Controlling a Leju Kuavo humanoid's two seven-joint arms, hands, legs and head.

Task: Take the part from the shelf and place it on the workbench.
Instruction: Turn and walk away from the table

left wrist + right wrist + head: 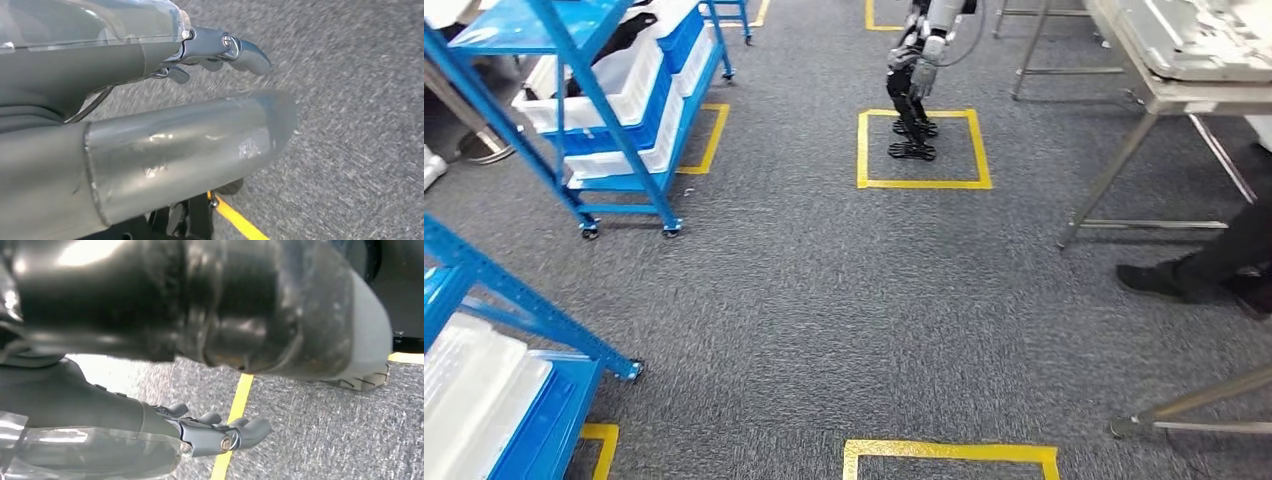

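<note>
head view looks down on grey carpet [824, 300] marked with yellow tape squares [924, 148]. a blue shelf on wheels [614, 110] stands at the upper left, loaded with white trays [599, 95]; a second blue shelf [494, 380] fills the lower left corner with more white trays [474, 395] on it. which of these trays is the part to be taken i cannot tell. along the right side stands a metal workbench [1164, 95] with pale trays on top [1194, 35], well apart from the shelves across the open carpet. a person's dark leg and shoe [1194, 275] show beside the bench legs. another robot [917, 80] stands inside the far tape square, its arm hanging.

in the left wrist view the left hand [200, 55] hangs over blurred carpet — its dark fingers [247, 55] reach out loosely and apart, the thick grey thumb [190, 150] lies alongside, and nothing sits between them. a yellow tape line [240, 222] crosses the floor below it.

in the right wrist view the right hand [200, 432] is likewise free of any load — fingers [250, 431] lightly curved and separate over the carpet, next to a yellow tape line [235, 410].
</note>
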